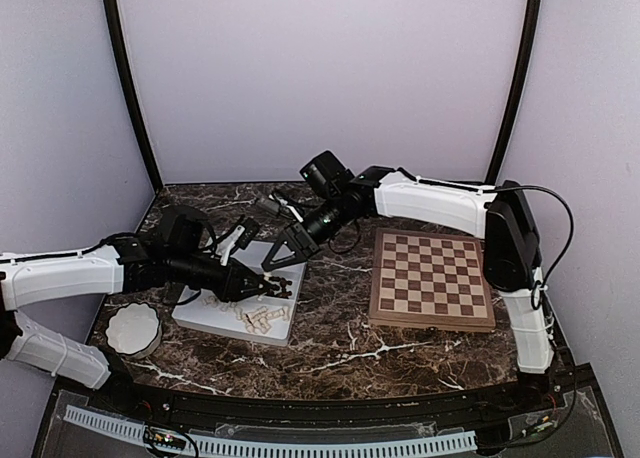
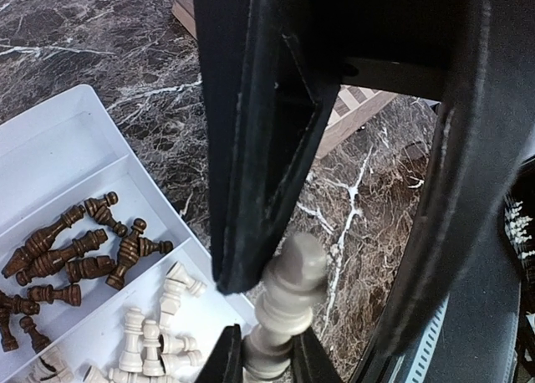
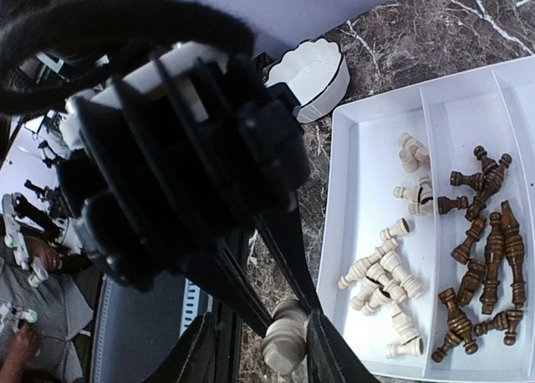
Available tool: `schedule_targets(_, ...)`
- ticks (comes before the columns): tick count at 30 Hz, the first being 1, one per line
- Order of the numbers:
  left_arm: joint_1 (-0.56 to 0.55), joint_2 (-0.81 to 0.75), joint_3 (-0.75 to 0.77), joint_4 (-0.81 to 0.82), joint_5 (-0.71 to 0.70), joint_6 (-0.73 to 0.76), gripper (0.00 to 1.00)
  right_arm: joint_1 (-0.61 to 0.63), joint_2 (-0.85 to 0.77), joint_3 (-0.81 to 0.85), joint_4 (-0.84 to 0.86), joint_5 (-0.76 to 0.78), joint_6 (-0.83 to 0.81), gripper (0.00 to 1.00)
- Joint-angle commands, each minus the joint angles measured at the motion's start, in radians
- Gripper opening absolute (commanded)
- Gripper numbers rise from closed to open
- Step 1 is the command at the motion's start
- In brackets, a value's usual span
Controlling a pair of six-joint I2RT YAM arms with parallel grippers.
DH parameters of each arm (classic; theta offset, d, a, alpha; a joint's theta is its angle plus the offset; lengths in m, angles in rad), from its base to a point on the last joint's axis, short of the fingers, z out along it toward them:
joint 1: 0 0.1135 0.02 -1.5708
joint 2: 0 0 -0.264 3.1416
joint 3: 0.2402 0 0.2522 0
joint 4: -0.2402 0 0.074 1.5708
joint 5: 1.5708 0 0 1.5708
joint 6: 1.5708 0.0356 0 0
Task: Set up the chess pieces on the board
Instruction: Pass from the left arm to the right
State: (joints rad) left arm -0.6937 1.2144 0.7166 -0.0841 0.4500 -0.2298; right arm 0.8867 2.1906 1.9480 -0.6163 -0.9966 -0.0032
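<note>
My left gripper [image 2: 267, 362] is shut on the base of a pale cream chess piece [image 2: 292, 283], held above the white tray [image 2: 67, 149]. My right gripper [image 3: 263, 354] stands open around the head of that same piece [image 3: 284, 341]; one fingertip [image 3: 330, 354] touches it and a gap shows on the other side. From above, the two grippers meet over the tray's right end [image 1: 283, 273]. Loose dark pieces [image 3: 485, 257] and cream pieces [image 3: 384, 274] lie in the tray. The board [image 1: 430, 278] sits to the right with no pieces on it.
A white scalloped bowl [image 1: 133, 329] stands left of the tray [image 1: 215, 318] near the left arm. Dark marble table [image 1: 340, 328] separates tray and board. The enclosure's back wall and black posts frame the workspace.
</note>
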Motion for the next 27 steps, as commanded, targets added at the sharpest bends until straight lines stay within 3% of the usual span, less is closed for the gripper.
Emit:
schedule_targets(1,0.003,-0.007,0.005,0.017,0.018,0.002,0.17,0.011,0.021,0.024,0.038,0.005,0.024,0.3)
schedule_targets(10,0.004,-0.013,-0.011,0.008,-0.006,0.0,0.19,0.01,0.018,0.035,0.025,0.051,0.012,0.0)
schedule_targets(14,0.004,-0.01,-0.033,-0.015,-0.037,-0.01,0.29,0.001,0.006,0.059,0.008,0.08,-0.012,0.0)
schedule_targets(27,0.003,-0.04,-0.098,0.069,-0.058,-0.018,0.32,-0.006,-0.003,0.048,0.016,0.04,0.001,0.0)
